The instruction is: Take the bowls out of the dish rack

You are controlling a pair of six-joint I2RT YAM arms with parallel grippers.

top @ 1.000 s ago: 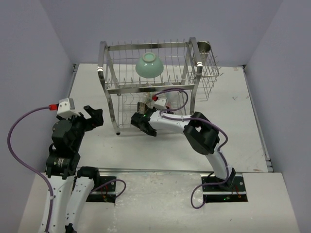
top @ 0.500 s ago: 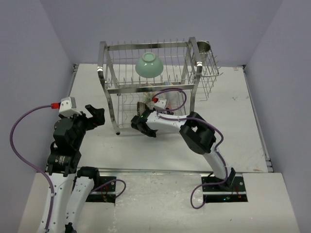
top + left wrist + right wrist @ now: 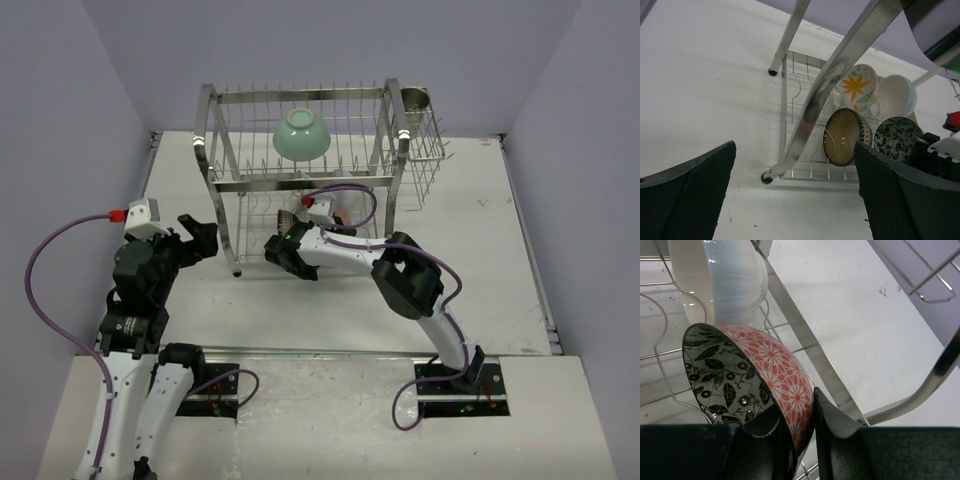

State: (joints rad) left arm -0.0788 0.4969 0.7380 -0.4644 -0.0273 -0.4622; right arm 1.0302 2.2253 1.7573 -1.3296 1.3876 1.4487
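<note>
Top external view, looking down on a white table (image 3: 480, 250): shiny two-tier dish rack (image 3: 199, 140) at the far middle, not yet emptied. On its upper tier, mint-green bowl (image 3: 301, 134), apparently upside down, untouched. In the small side basket (image 3: 425, 160), steel cup (image 3: 414, 98), no part of the job. Left wrist view into the lower tier: four bowls standing on edge between the wires, with flowered bowl (image 3: 856, 86) and plain white bowl (image 3: 896, 95) at the back, brown bowl (image 3: 845, 136) and patterned bowl (image 3: 897, 138) in front. Reaching into that tier, right gripper (image 3: 802, 440), pinched on the rim of the patterned bowl, one finger inside on the black leaf print, the other outside on the pink flowers. Bowl tilted, within the rack by the look of it, just beside the white one. Near the rack's left front leg, left gripper (image 3: 792, 195), spread wide, holding nothing. No bowl seen out on the table. Judged from this: first removal only just in hand, all five visible bowls left to unload.
</note>
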